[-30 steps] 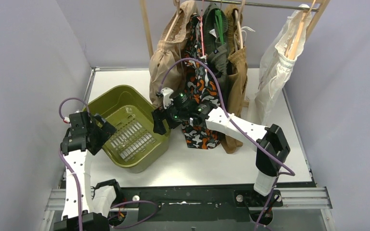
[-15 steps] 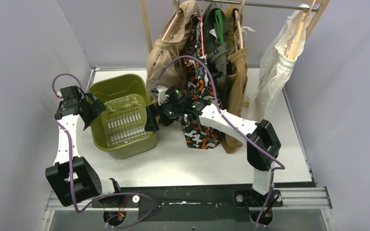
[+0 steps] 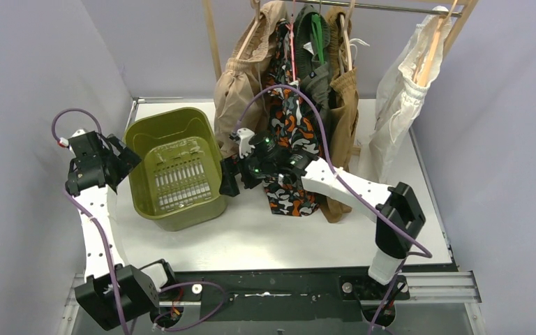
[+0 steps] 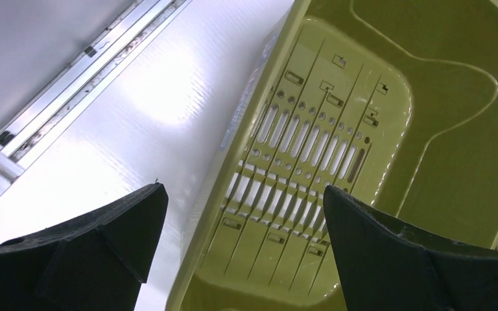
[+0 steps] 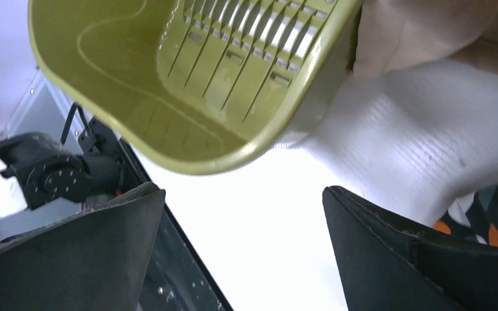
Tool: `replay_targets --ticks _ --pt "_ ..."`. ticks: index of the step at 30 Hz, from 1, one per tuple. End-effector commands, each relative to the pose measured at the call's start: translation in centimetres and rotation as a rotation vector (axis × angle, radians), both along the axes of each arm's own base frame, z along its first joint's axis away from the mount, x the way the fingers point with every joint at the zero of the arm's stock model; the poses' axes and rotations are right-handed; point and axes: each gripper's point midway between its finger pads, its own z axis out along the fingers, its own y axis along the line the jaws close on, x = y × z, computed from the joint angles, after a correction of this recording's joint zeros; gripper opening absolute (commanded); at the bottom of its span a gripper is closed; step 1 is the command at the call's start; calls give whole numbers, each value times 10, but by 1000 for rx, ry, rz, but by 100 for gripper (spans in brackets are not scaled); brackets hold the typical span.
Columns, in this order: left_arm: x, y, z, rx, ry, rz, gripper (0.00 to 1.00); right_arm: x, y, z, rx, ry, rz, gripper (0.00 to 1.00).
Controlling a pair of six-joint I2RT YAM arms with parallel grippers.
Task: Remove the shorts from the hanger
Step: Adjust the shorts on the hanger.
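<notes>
Shorts (image 3: 315, 70) in five colours hang bunched on hangers (image 3: 429, 52) from the rail (image 3: 391, 8) at the back, so as we read it no part of the task is done, and the olive-green basket (image 3: 185, 218) on the surface (image 3: 272, 241) is bare inside. We judge the basket sits just under the left end of the row so that a freed garment can drop or be carried straight into it. Our right claw (image 3: 225, 185) is released, its fingers spread wide and grasping nothing. It hangs low between the basket's right wall and the hem of the beige pair (image 3: 239, 87), with the camouflage pair (image 3: 289, 139) just behind its wrist, which looks to us like a setup for taking the beige cloth first. Our left claw (image 3: 121, 158) is likewise spread and empty, held over the basket's left rim, probably to steady or nudge the basket while keeping out of the other arm's way.
</notes>
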Motion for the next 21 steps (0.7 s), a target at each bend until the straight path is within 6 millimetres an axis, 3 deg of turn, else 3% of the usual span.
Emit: replay_targets --ticks 1,5,8,12,16,18,21 --pt "-17 6 30 67 -36 48 92 -17 -4 32 106 -55 61 99" --pt "-28 -10 56 66 -148 13 93 -30 12 34 184 -5 132 97" --pt "-39 -15 64 78 -154 7 93 -28 35 50 240 1 159 97" --pt "-47 -22 49 49 -115 13 93 -25 72 72 354 34 197 95" --pt "-53 -34 31 -27 -101 20 93 -20 94 82 393 51 240 95" --pt "-51 -42 23 -58 -99 -4 93 -23 95 88 402 27 276 95" --pt "-47 -53 17 -106 -108 -41 93 -8 77 82 328 -62 188 95"
